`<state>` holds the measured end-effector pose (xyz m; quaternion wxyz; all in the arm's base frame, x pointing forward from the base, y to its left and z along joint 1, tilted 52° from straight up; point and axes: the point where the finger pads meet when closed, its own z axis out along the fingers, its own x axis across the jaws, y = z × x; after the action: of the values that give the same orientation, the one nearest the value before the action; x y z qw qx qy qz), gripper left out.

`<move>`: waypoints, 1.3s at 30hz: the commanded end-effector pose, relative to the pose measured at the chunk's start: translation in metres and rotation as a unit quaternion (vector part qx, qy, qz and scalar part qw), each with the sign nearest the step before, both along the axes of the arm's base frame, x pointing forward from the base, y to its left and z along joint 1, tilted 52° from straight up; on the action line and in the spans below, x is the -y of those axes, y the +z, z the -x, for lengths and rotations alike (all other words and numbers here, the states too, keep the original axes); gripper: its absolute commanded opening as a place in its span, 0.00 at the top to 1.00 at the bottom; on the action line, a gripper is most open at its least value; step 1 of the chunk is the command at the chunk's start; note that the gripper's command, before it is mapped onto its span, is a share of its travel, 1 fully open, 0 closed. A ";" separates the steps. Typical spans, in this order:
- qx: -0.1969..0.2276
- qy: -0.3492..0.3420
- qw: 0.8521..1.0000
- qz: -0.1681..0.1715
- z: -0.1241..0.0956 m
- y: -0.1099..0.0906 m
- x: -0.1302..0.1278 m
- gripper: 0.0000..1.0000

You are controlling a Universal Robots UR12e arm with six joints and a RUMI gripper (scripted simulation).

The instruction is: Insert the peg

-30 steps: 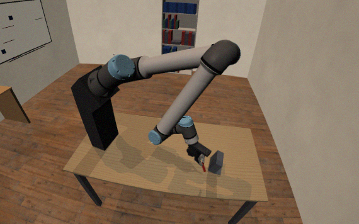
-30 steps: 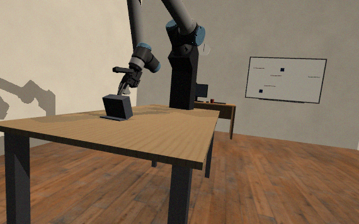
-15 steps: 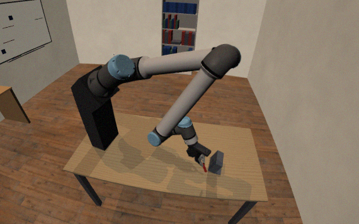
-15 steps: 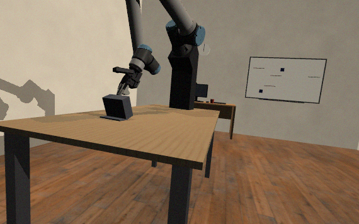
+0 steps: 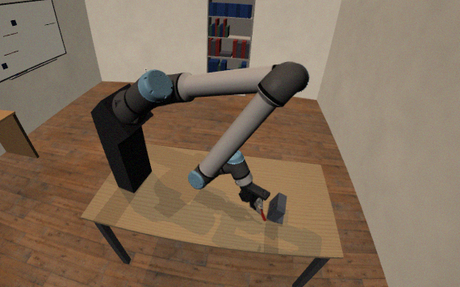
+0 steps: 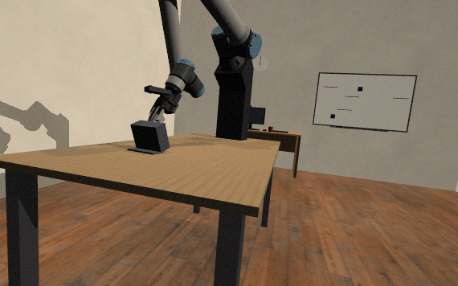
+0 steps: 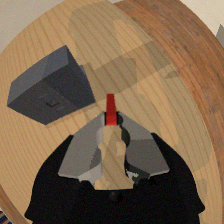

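The gripper [image 7: 111, 122] is clamped on the red peg [image 7: 110, 106], holding it tip-down just beside the dark sloped block [image 7: 50, 92] on the table [image 5: 306, 242], not yet in the hole, presumably lining it up with the slant.

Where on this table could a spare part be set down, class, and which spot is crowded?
Bare room: the wide strip of table between the black pedestal and the near edge, and the end right of the sloped panel. Crowded: beside the panel, where the pincer holds the red peg.
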<state>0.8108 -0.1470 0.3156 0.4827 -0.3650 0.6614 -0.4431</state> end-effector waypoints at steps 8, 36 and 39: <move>0.018 0.000 1.000 0.013 -0.003 0.004 0.000 1.00; 0.053 -0.001 0.998 0.038 -0.004 0.007 0.000 1.00; 0.056 -0.001 0.998 0.040 -0.005 0.007 0.000 1.00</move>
<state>0.8146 -0.1480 0.3191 0.5007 -0.3590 0.6220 -0.4833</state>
